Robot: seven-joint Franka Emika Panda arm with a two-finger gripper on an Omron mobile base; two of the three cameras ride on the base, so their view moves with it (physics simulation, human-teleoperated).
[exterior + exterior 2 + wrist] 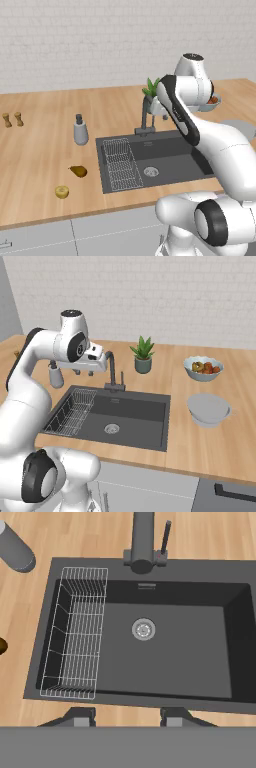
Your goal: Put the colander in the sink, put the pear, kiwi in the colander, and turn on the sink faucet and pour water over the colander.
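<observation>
The white colander (209,410) rests on the counter right of the dark sink (150,421), apart from it. On the counter left of the sink lie the brownish pear (77,171) and the yellow-green kiwi (62,191). My gripper (83,372) hangs high over the sink, well in front of the gooseneck sink faucet (112,373). In the hand view the gripper (127,718) looks straight down into the sink (175,647); its fingertips (82,717) stand apart with nothing between them. No water runs from the faucet (143,542).
A wire rack (75,637) fills the sink's left side, and the drain (143,629) sits mid-basin. A grey soap dispenser (80,130) stands left of the faucet. A potted plant (143,356) and a fruit bowl (202,367) stand behind. Two shakers (12,119) are far left.
</observation>
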